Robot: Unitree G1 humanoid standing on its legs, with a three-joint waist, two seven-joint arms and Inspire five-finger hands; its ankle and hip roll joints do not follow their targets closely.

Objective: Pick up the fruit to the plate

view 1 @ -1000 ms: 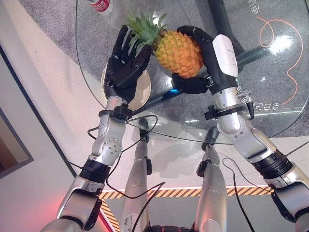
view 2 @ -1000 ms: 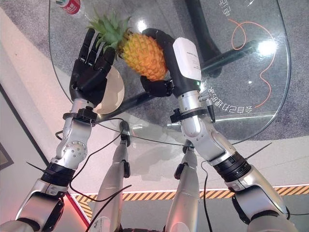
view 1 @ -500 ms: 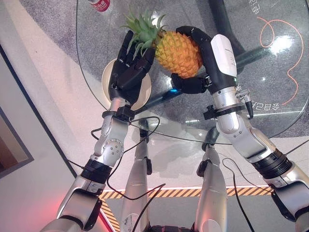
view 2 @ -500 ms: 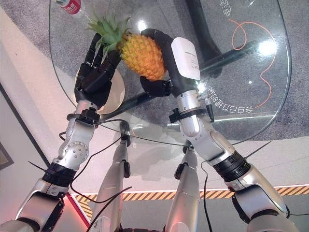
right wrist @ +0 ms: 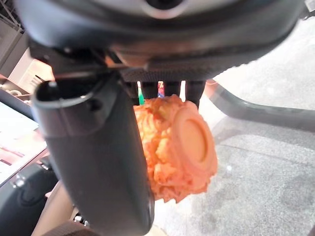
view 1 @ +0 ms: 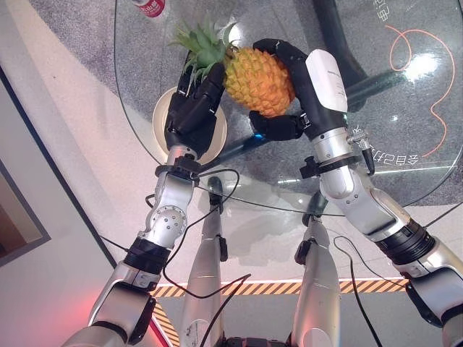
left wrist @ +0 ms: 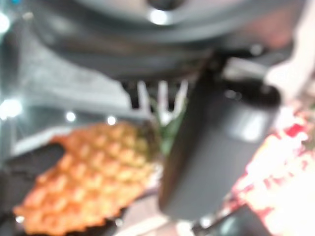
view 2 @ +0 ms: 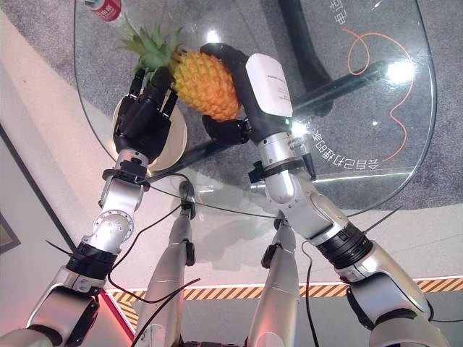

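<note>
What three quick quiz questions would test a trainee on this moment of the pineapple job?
1. True or false: the orange pineapple with a green leafy crown lies flat on the round cream plate.
2. Which robot hand curls round the fruit's body? A) right robot hand B) left robot hand
3. Fill in: the left robot hand's fingers reach the pineapple's ____.

Key: 1 false, it is held above the round glass table; 2 A; 3 crown.

Your two head eyes look down on the same glass table (view 1: 405,130); both wrist cameras sit close against the pineapple (right wrist: 177,147).
</note>
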